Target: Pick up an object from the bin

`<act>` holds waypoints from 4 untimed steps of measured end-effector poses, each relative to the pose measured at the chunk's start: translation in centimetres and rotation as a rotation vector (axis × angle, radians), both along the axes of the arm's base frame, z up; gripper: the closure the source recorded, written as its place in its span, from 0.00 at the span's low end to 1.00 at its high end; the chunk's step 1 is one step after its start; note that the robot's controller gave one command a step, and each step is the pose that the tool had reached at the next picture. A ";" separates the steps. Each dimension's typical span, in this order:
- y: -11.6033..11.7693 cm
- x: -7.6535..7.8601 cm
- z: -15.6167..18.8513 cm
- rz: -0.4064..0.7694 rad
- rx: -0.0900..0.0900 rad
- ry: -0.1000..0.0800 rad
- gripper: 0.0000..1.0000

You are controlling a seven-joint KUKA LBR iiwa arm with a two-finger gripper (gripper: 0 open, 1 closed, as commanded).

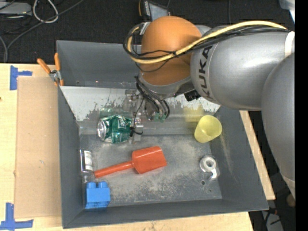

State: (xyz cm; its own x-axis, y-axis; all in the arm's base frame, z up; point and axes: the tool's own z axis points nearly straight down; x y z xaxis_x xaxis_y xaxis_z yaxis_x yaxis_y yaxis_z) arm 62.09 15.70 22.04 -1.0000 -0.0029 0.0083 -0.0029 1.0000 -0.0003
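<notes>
You are viewing the gripper [137, 122] hanging at the right end of a crushed green drink can [113, 128]. The can is lying on its side near the back edge of the bin [159, 205], toward the back left corner. You cannot tell whether the gripper is spread or closed. You are probably handling a light, thin-walled, slippery can that dents under pressure. Take hold across its crumpled middle, not the round ends. A red plastic scoop [147, 160] is lying nearer the front edge.
</notes>
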 end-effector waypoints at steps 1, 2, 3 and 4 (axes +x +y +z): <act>-0.1 0.2 0.5 -0.005 0.001 -0.008 0.00; -4.6 -5.6 -13.8 0.075 0.002 -0.008 0.00; -7.1 -7.3 -8.4 0.197 0.004 -0.016 0.00; -5.2 -6.3 -15.8 0.103 0.002 0.000 0.00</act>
